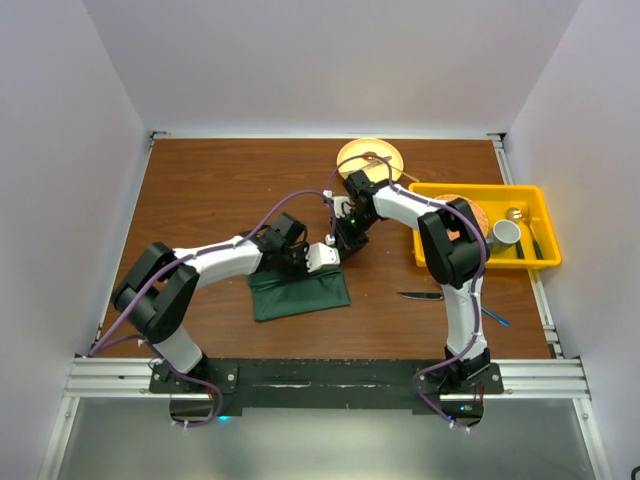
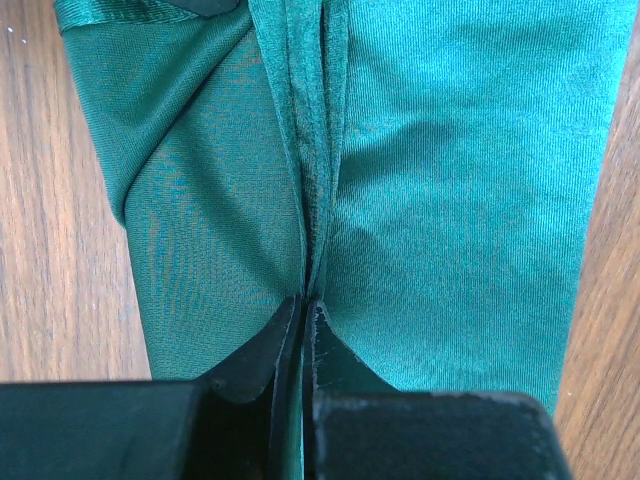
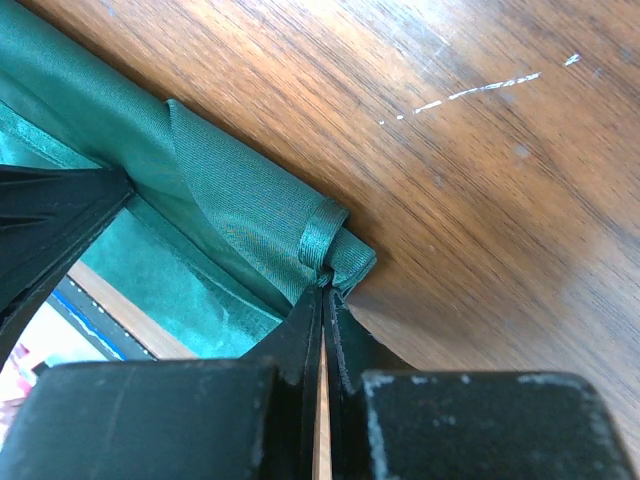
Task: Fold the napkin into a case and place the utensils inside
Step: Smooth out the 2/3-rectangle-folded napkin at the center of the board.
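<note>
So the napkin (image 1: 298, 297) is folded into a longish green strip, sitting close to the near edge of the tabletop (image 1: 220, 190), a bit left of middle. Its long axis runs roughly left to right, with the right end tipped slightly toward the far edge.

The right pincer is at that far-right corner of the strip, the left one near the middle of the far side. The left pincer (image 2: 305, 302) is squeezed right down on a ridge of cloth. From its wrist cam you can see several layers bunched into a crease that runs straight away from the tips, with flat green cloth on both sides. The right pincer (image 3: 325, 290) is clamped just as tight on the corner itself, where there's a little rolled hem loop right at the tips and bare wood just beyond.

The knife (image 1: 420, 296) lies flat to the right of the napkin, pointing left-right, apart from both pincers. The blue fork (image 1: 496, 319) is further right, toward the near right corner, angled and partly hidden behind the right arm. The yellow plate (image 1: 350, 150) is at the far edge and the yellow bin (image 1: 545, 215) along the right edge.
</note>
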Controlling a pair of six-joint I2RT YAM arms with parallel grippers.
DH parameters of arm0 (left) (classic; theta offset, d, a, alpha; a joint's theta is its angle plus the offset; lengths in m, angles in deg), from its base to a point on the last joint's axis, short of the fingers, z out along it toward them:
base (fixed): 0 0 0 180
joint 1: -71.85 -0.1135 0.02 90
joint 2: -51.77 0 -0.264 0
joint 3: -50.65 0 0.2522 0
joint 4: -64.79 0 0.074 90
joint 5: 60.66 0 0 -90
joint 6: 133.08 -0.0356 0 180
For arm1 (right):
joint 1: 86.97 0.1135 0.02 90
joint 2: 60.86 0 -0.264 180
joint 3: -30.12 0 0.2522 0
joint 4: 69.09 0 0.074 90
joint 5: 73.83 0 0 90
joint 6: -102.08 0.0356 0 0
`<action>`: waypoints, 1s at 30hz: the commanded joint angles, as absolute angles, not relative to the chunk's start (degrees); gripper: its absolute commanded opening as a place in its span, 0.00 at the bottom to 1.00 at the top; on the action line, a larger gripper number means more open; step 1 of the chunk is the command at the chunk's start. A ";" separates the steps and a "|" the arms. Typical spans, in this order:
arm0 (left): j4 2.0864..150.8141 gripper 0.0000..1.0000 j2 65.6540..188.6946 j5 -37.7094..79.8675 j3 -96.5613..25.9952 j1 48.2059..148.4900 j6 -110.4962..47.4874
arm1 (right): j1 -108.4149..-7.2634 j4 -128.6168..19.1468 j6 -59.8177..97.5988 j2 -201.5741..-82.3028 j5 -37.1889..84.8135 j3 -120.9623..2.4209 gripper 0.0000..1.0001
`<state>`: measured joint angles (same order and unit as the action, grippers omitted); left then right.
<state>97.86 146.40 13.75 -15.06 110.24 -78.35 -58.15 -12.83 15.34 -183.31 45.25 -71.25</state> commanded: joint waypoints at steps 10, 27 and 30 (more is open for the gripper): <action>94.73 0.00 154.16 16.42 -15.58 107.88 -72.18 | -59.02 -13.33 15.15 -190.76 37.79 -81.98 0.00; 96.22 0.00 152.14 17.74 -14.27 107.88 -73.23 | -59.02 -6.99 13.39 -182.15 42.62 -81.99 0.00; 96.66 0.00 151.96 17.74 -14.53 107.80 -73.32 | -58.93 -6.73 14.27 -182.06 43.41 -81.55 0.00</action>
<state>90.46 150.20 14.58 -17.07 108.25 -72.67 -58.91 -8.46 13.68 -185.30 42.34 -81.06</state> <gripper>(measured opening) 0.064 0.007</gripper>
